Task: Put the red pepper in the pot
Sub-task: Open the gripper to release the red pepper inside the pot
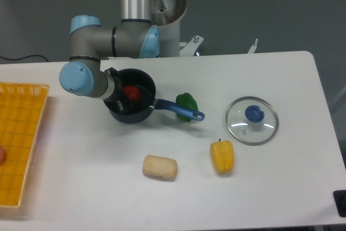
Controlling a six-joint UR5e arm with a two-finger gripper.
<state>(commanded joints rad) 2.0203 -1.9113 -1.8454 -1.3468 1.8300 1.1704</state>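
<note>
The red pepper [132, 92] sits between my gripper's [125, 93] dark fingertips, inside the mouth of the pot [141, 111]. The pot is a dark saucepan left of the table's middle. Its blue handle [181, 111] points right. My gripper reaches into the pot from the left and appears partly open around the pepper. The fingers hide the pepper's left side. I cannot tell whether the pepper touches the pot's bottom.
A green pepper [187, 101] lies just behind the pot's handle. A yellow pepper [222, 156] and a beige bread roll [160, 167] lie nearer the front. A glass lid with a blue knob [252, 120] is at the right. A yellow basket [19, 142] stands at the left edge.
</note>
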